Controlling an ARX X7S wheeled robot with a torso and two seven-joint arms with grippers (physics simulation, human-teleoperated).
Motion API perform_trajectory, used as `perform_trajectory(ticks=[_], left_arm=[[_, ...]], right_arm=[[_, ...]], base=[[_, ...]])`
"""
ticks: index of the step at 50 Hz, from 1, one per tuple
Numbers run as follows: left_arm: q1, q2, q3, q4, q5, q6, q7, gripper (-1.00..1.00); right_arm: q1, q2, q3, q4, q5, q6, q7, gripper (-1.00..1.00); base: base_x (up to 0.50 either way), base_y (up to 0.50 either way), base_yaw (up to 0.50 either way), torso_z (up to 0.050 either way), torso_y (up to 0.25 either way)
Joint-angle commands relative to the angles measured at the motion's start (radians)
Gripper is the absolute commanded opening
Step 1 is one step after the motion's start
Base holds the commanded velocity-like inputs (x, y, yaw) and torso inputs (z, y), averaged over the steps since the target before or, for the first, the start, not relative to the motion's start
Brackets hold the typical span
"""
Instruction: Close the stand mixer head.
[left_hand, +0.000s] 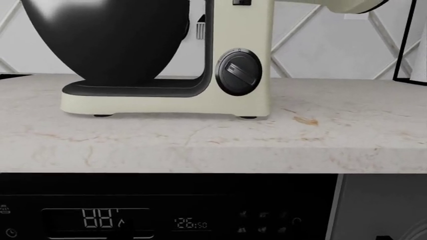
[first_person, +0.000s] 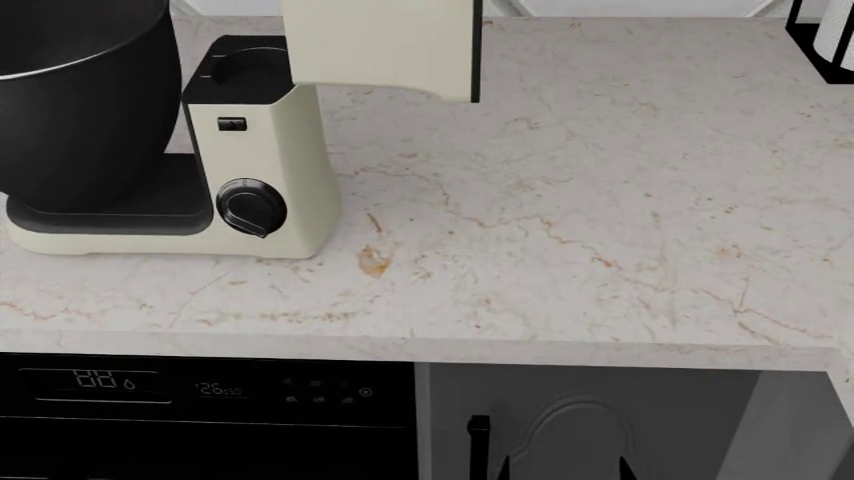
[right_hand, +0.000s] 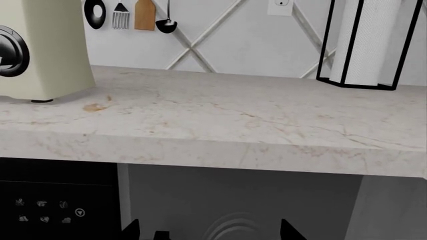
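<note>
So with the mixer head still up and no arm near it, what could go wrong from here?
1. The head is tilted up above the column and runs out of the head view's top edge; a push on it would be partly unseen.
2. The bowl sits right under the head's path, so a hard push could slam the head down.
3. No gripper shows over the counter, so a long reach may clip its edge.

The head view looks steeply down on the desk (first_person: 574, 220) from above. Both wrist views sit low, near the desk's front edge, facing the back wall. All three share the mixer column (left_hand: 243, 50) (first_person: 274, 150) (right_hand: 50, 50) and its black dial (left_hand: 239, 71) (first_person: 251, 208) (right_hand: 10, 51).
</note>
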Motion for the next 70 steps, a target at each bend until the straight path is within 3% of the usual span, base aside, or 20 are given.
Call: perform_trajectory(ticks=[1, 4, 5, 6, 21, 25, 31, 37, 39, 41, 42, 43, 45, 48, 53, 62, 70], left_arm=[[0.003, -0.005, -0.001, 0.018, -0.023, -0.012, -0.022, 1.0], [-0.008, -0.014, 0.02, 0.014, 0.007, -0.064, -0.036, 1.0], [-0.018, -0.223, 0.259, 0.019, -0.05, 0.099, -0.245, 1.0], [0.003, 0.108, -0.118, 0.023, 0.117, -0.082, 0.105, 1.0], [0.014, 0.067, -0.098, 0.121, 0.036, -0.156, 0.045, 1.0], [0.01, 0.052, -0.121, 0.332, -0.012, -0.321, 0.006, 1.0], [-0.032, 0.008, -0.152, 0.632, -0.081, -0.646, -0.042, 1.0], [-0.218, -0.032, -0.157, 0.901, -0.151, -1.061, -0.101, 1.0], [-0.316, -0.015, -0.219, 0.996, -0.21, -1.226, -0.111, 1.0], [-0.381, -0.054, -0.29, 1.02, -0.408, -1.292, -0.223, 1.0], [-0.43, -0.022, -0.44, 1.02, -0.558, -1.326, -0.326, 1.0], [-0.458, -0.113, -0.427, 1.019, -0.708, -1.356, -0.437, 1.0], [-0.489, -0.164, -0.469, 1.017, -0.994, -1.378, -0.561, 1.0], [-0.513, -0.235, -0.508, 1.014, -1.152, -1.404, -0.671, 1.0], [-0.497, -0.304, -0.463, 1.014, -1.125, -1.417, -0.701, 1.0], [-0.488, -0.407, -0.528, 1.008, -1.286, -1.387, -0.815, 1.0], [-0.493, -0.424, -0.522, 0.997, -1.316, -1.369, -0.855, 1.0]], right_arm=[[0.001, 0.008, -0.009, 0.001, 0.006, -0.001, 0.01, 1.0], [0.001, 0.009, -0.012, -0.002, 0.009, 0.0, 0.012, 1.0], [-0.03, -0.008, 0.052, -0.071, 0.053, 0.01, -0.065, 1.0], [-0.013, -0.12, 0.142, -0.005, -0.114, 0.005, -0.14, 1.0], [-0.028, -0.086, 0.093, -0.091, -0.056, 0.067, -0.088, 1.0], [-0.001, -0.071, 0.103, -0.239, -0.038, 0.2, -0.079, 1.0], [0.07, -0.047, 0.135, -0.559, 0.006, 0.526, -0.061, 1.0], [0.214, -0.028, 0.152, -0.766, 0.04, 0.809, -0.043, 1.0], [0.274, -0.019, 0.178, -0.83, 0.065, 0.918, -0.042, 1.0], [0.302, -0.007, 0.2, -0.884, 0.082, 0.996, -0.044, 1.0], [0.318, -0.049, 0.284, -0.931, 0.154, 1.084, -0.066, 1.0], [0.34, -0.028, 0.284, -0.966, 0.166, 1.141, -0.073, 1.0], [0.358, 0.003, 0.268, -0.994, 0.154, 1.185, -0.06, 1.0], [0.347, 0.018, 0.26, -0.989, 0.141, 1.197, -0.044, 1.0], [0.35, 0.035, 0.227, -0.985, 0.134, 1.204, -0.033, 1.0], [0.359, 0.032, 0.275, -1.009, 0.167, 1.217, -0.049, 1.0], [0.37, 0.048, 0.26, -1.028, 0.169, 1.232, -0.032, 1.0]], base=[[0.0, 0.0, 0.0, 0.0, 0.0], [0.0, 0.0, 0.0, 0.0, 0.0], [0.0, 0.0, 0.0, 0.0, 0.0], [0.0, 0.0, 0.0, 0.0, 0.0], [0.0, 0.0, 0.0, 0.0, 0.0], [0.0, 0.0, 0.0, 0.0, 0.0], [0.0, 0.0, 0.0, 0.0, 0.0], [0.0, 0.0, 0.0, 0.0, 0.0], [0.0, 0.0, 0.0, 0.0, 0.0], [0.0, 0.0, 0.0, 0.0, 0.0], [0.0, 0.0, 0.0, 0.0, 0.0], [0.0, 0.0, 0.0, 0.0, 0.0], [0.0, 0.0, 0.0, 0.0, 0.0], [0.0, 0.0, 0.0, 0.0, 0.0], [0.0, 0.0, 0.0, 0.0, 0.0], [0.0, 0.0, 0.0, 0.0, 0.0], [0.12, 0.2, 0.0, 0.0, 0.0]])
